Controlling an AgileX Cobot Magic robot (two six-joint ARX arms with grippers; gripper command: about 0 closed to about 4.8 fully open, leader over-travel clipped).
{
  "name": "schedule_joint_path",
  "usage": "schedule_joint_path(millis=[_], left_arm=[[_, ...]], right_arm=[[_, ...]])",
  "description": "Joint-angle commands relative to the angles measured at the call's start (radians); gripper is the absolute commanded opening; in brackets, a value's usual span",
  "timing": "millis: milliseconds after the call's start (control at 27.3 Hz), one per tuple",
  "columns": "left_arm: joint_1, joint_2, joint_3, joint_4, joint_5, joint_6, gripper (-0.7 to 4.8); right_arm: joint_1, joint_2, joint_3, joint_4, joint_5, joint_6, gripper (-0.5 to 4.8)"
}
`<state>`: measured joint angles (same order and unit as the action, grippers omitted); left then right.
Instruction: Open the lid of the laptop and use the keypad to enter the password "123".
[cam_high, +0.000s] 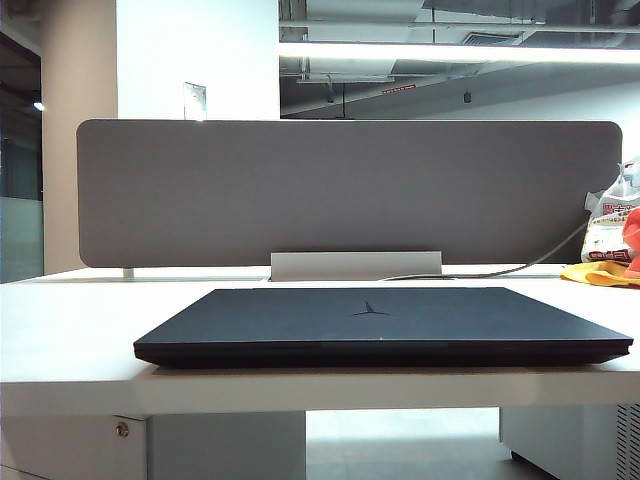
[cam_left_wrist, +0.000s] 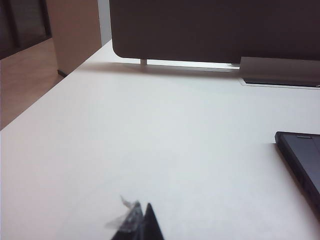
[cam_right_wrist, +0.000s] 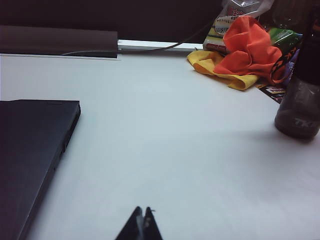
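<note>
Two arms parked, nothing begun. Outside camera: laptop lies flat at the table front edge, lid down, keypad hidden, handy for reaching. Left wrist: left gripper, tips pressed together, hovers; laptop at 3 o'clock. Right wrist: right gripper likewise pinched empty; laptop at 9, cloths at 1.

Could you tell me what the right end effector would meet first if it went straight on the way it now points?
Probably nothing soon: the right end effector, shut, points over bare table between the laptop and the cloths. The divider lies beyond, though depth is unclear.
</note>
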<state>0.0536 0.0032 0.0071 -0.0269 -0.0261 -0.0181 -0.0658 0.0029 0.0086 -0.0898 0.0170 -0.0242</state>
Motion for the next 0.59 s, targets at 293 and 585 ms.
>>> schedule_joint_path(millis=[293, 585], left_arm=[[0.000, 0.000, 0.000, 0.011, 0.025, -0.182, -0.04], [0.000, 0.000, 0.000, -0.071, 0.038, -0.259, -0.05]], right_arm=[[0.001, 0.000, -0.003, 0.015, 0.003, 0.073, 0.00], [0.001, 0.000, -0.003, -0.021, -0.019, 0.102, -0.01]])
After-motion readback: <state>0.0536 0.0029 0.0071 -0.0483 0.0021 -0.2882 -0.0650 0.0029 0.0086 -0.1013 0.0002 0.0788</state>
